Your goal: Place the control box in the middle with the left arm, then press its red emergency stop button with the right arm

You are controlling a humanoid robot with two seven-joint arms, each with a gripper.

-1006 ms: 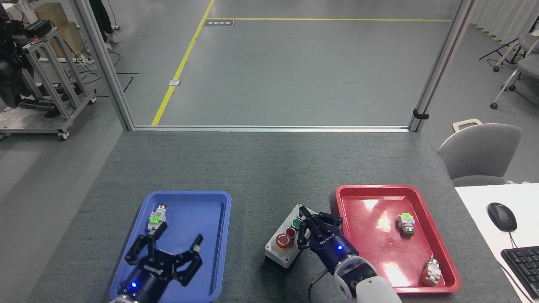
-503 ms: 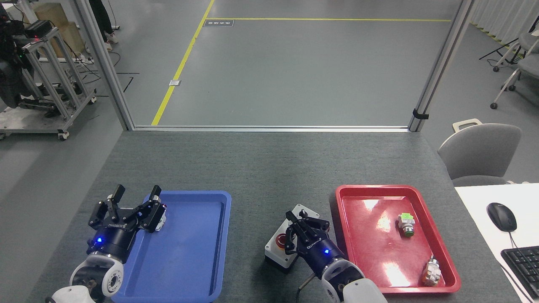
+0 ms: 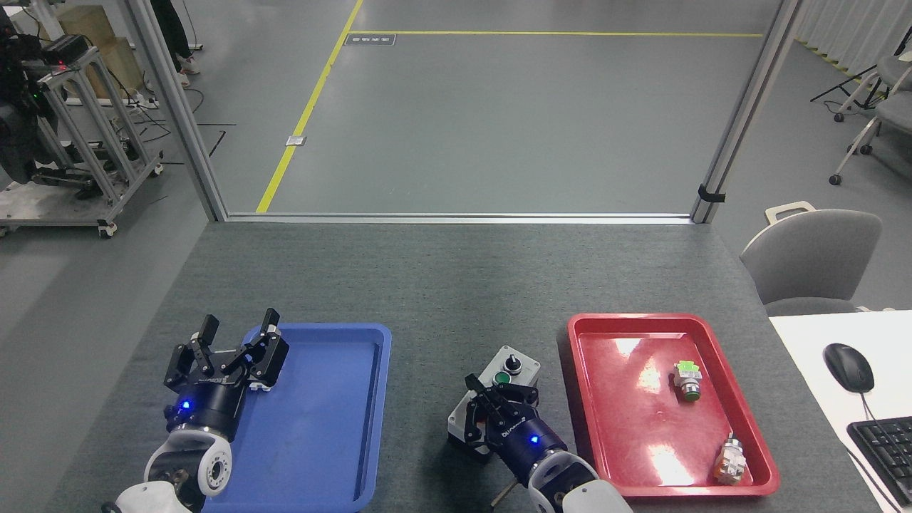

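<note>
Left arm raised, right arm low; right end effector (image 3: 491,413) over control box (image 3: 507,370).

floor (image 3: 513,121): grey, yellow line (image 3: 306,114) | grey chair (image 3: 812,260) right | metal cart (image 3: 78,135) left

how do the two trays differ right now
The blue tray sits left of the control box; the red tray sits right. The red one holds two loose push-button parts; the blue one shows none clearly. Both are shallow rectangles.
</note>
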